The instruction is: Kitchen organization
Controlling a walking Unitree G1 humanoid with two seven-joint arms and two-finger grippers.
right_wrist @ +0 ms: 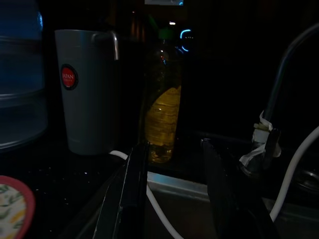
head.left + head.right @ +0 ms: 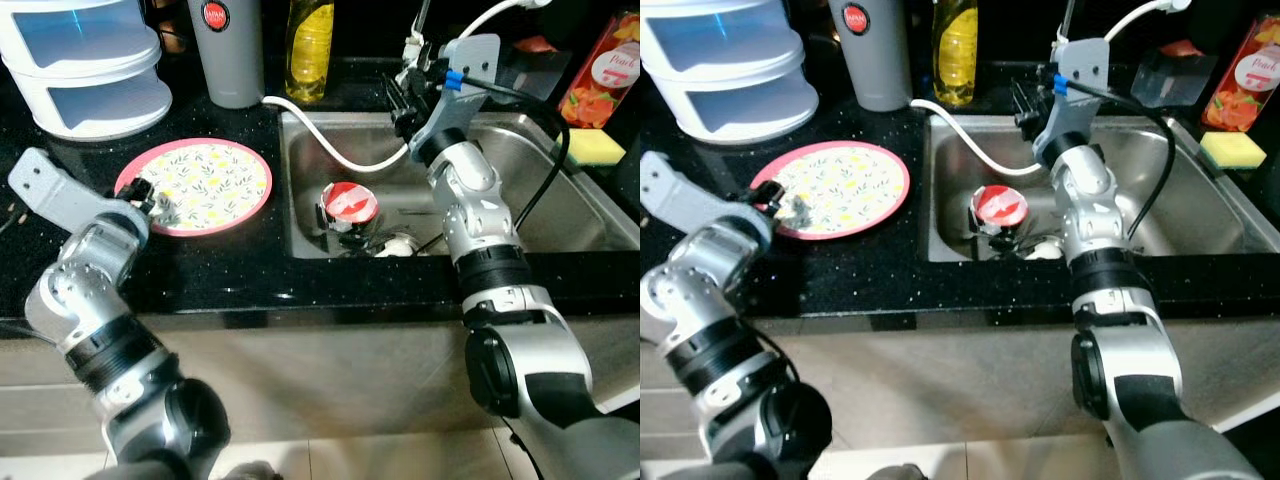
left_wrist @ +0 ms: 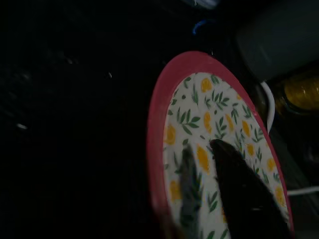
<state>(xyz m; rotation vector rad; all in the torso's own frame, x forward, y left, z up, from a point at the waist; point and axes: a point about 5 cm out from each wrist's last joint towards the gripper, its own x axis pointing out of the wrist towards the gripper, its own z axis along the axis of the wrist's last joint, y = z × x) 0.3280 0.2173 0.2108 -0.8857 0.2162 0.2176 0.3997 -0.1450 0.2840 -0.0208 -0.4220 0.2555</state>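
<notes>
The round plate (image 2: 207, 186), red-rimmed with a yellow-and-green leaf print, lies flat on the speckled black counter (image 2: 230, 265) at nine o'clock of the steel sink (image 2: 560, 190). The left gripper (image 2: 155, 205) rests on its near rim, fingers slightly parted. The right gripper (image 1: 174, 189) hangs open above the sink's back edge. At twelve o'clock stand a grey tumbler (image 2: 230, 50) labelled "JAPAN" and a yellow bottle (image 2: 309, 45).
</notes>
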